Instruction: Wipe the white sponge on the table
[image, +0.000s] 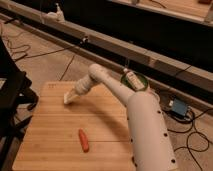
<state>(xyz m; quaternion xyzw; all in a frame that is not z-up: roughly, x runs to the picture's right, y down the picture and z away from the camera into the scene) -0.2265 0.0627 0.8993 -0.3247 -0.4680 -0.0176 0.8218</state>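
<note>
Off the left side of the table (45, 145) stood a dark black frame (11, 95). I could not tell what it was. Behind the table on that side, thin black wires (30, 52) lay curled on the grey floor. Far behind the table, up on a long ledge, sat a small white thing (56, 13), too fuzzy for me to name.

The table was made of light wood. The white sponge (66, 99) was just above the table, near its back edge and a bit left of the middle. My pincer (71, 97) was right there too, low over the table. It was clamped on the white sponge, and the sponge was a little off the wood. My pincer leaned down and to the left.

Closer to the front of the table, near the middle, lay a little orange-red stick (84, 140). It was well apart from the white sponge, and nothing touched it.

My big white arm (142, 125) came up at the front right corner of the table and reached across the table to my pincer. Just past the back right corner of the table was a green bowl (141, 85) with a pale bottle (131, 79) lying in it. Off the right side of the table, down on the floor, sat a small blue box (178, 106).
</note>
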